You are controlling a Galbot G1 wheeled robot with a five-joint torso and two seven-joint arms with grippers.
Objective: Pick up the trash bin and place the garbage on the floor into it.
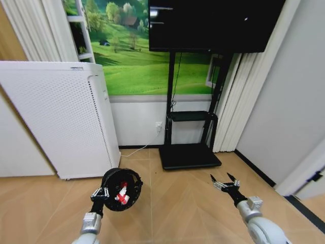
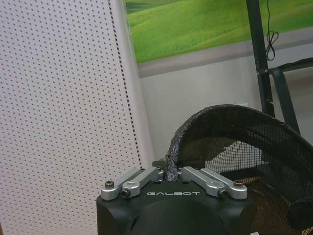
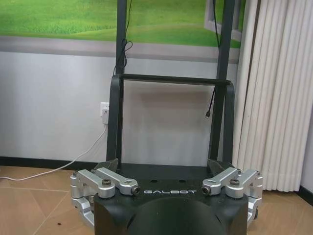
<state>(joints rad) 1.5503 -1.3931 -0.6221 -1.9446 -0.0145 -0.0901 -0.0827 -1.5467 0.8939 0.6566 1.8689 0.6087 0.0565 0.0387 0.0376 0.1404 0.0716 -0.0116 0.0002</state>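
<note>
Left claw (image 1: pixel 105 192) is clamped on the rim of the trash bin (image 1: pixel 131 179), holding it off the wood floor (image 1: pixel 177 203). In the left wrist view the fingers (image 2: pixel 146 177) are pinched narrow on the mesh rim, which rises up and away from the claw.

Bin mouth faces up toward the head camera. Garbage (image 1: pixel 122 195) is already inside: a red-and-white wrapper-like piece sits on the bottom. Can't tell whether more items lie under it or beside it.

Right claw (image 1: pixel 226 183) hangs at roughly 4 o'clock of frame, well apart from the bin, spread wide and carrying nothing. Right wrist view confirms: both finger pairs splayed out, pointing at the black TV stand (image 3: pixel 171 122) and the wall.

Key relation: bin lies at about 9 o'clock from the right claw, with bare floor between them. Bin's long axis is tipped well over, opening toward the head camera, so anything dropped in has to come from that side. The right arm is the only free one, so it's the one for any further pickup.

No loose litter visible on the floor stretch in head view. Judgement: task looks far along or nearly done.

White perforated appliance (image 1: pixel 56 117) stands at 10 o'clock, just beyond the bin. Risk: the rim grip is a one-sided pinch on mesh, so the bin could tilt or swing.
</note>
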